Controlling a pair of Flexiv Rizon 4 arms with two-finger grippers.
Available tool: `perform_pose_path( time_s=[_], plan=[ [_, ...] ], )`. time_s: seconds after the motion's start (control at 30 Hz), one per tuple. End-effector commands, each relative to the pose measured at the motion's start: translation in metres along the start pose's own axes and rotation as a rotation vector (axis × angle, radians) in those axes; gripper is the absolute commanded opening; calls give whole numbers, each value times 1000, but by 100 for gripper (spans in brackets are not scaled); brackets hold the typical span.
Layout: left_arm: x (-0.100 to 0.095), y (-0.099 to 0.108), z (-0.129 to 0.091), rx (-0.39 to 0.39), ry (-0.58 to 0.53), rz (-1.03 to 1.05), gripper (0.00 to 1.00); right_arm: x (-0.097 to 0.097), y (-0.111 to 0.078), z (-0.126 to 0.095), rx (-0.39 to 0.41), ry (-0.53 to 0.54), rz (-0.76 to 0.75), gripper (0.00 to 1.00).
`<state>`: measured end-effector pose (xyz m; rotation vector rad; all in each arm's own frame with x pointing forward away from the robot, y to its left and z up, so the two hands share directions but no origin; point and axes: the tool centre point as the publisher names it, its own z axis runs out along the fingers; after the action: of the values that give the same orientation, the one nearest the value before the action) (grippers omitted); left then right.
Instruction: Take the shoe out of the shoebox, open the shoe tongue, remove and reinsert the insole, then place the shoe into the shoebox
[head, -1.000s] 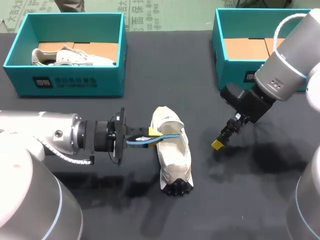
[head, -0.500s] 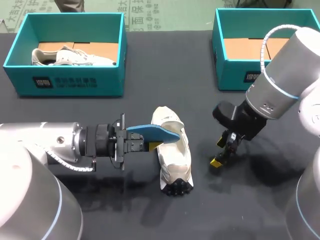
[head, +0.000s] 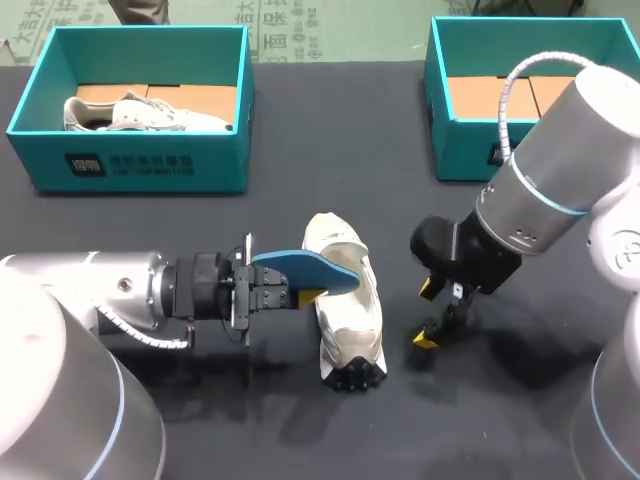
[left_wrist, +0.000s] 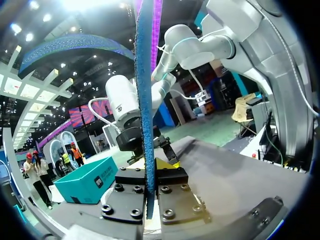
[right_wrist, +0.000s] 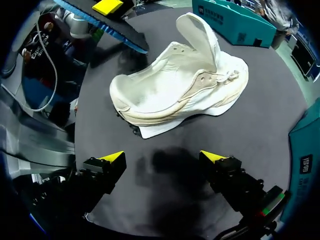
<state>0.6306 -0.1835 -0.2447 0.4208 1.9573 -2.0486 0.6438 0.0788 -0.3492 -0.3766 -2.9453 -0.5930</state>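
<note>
A white shoe (head: 347, 300) stands upright at the table's middle, its tongue folded open; the right wrist view shows its hollow inside (right_wrist: 182, 87). My left gripper (head: 306, 294) hovers just left of the shoe, shut on the heel end of a blue insole (head: 308, 268) that reaches over the shoe's opening. In the left wrist view the insole (left_wrist: 145, 100) stands edge-on between the yellow tips of the left gripper (left_wrist: 151, 165). My right gripper (head: 431, 314) hangs open just right of the shoe. The right gripper (right_wrist: 164, 158) holds nothing.
A teal shoebox (head: 130, 160) at the back left holds another white shoe (head: 140, 112). A second teal shoebox (head: 460, 140) at the back right shows only its cardboard floor. Dark table cloth lies bare in front of the shoe.
My left wrist has turned, so the insole now shows its flat blue face from above. My right arm has come down and leftward, closer to the shoe, its gripper staying open.
</note>
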Motion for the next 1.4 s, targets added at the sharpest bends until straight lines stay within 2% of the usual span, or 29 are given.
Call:
perform_pose_path(
  time_s=[0.03, 0.17, 0.53, 0.83, 1.4],
  plan=[
    [3, 9, 10, 22, -16, -20, 0, 8, 9, 3, 12, -19, -20, 100],
    [6, 7, 16, 32, -19, -45, 0, 9, 15, 12, 30, -33, -63, 100],
    [6, 7, 16, 32, -19, -45, 0, 9, 15, 12, 30, -33, -63, 100],
    [15, 9, 20, 32, 3, 39, 0, 3, 23, 15, 37, -36, -116, 100],
    [19, 29, 25, 36, 65, 136, 0, -5, 23, 19, 24, -13, -155, 100]
  ],
)
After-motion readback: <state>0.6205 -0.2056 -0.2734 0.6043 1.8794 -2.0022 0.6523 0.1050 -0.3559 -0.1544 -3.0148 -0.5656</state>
